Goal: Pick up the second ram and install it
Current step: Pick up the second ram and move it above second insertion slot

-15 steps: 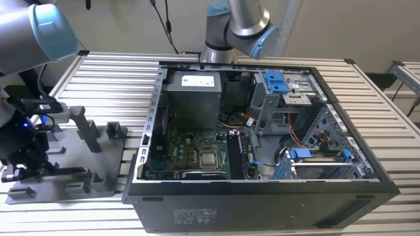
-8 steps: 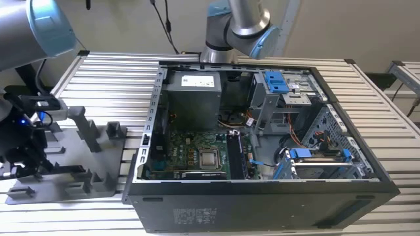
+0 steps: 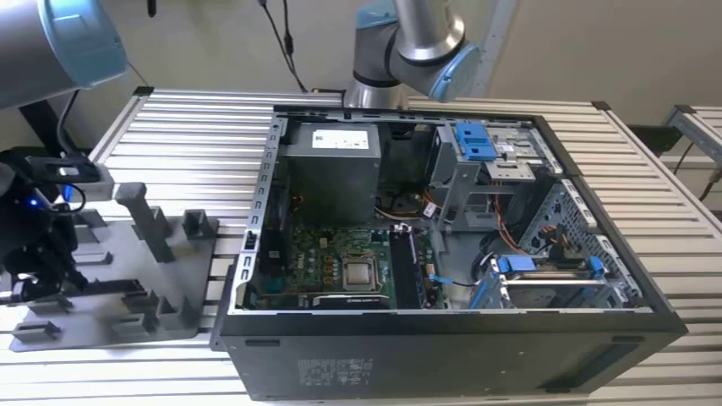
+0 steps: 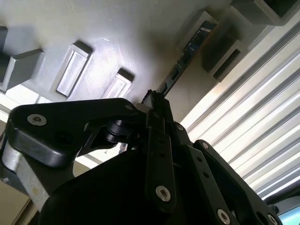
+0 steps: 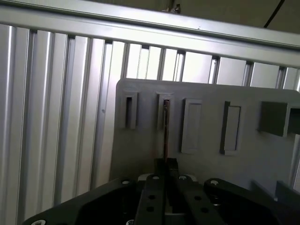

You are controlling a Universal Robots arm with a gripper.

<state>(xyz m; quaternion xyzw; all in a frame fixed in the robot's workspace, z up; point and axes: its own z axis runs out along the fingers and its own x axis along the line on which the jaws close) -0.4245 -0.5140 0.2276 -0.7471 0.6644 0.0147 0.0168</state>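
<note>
The second ram [image 4: 187,51] is a thin dark stick held on edge in my gripper just above the grey holder plate [image 5: 206,164]; in the first wrist view the second ram [image 5: 166,126] shows edge-on as a narrow dark line. My gripper [image 4: 154,101] has its black fingers drawn together on the stick's near end, and the gripper [image 5: 166,165] shows the same hold in the first wrist view. In the exterior view the gripper [image 3: 34,262] hangs low over the holder plate [image 3: 124,292] at the exterior view's left.
An open computer case [image 3: 451,355] lies on the slatted metal table [image 3: 181,127], with the green motherboard [image 3: 327,258] and dark memory slots [image 3: 404,266] inside. A tall grey post [image 3: 141,216] and several grey holder blocks [image 3: 198,224] rise from the plate near the gripper.
</note>
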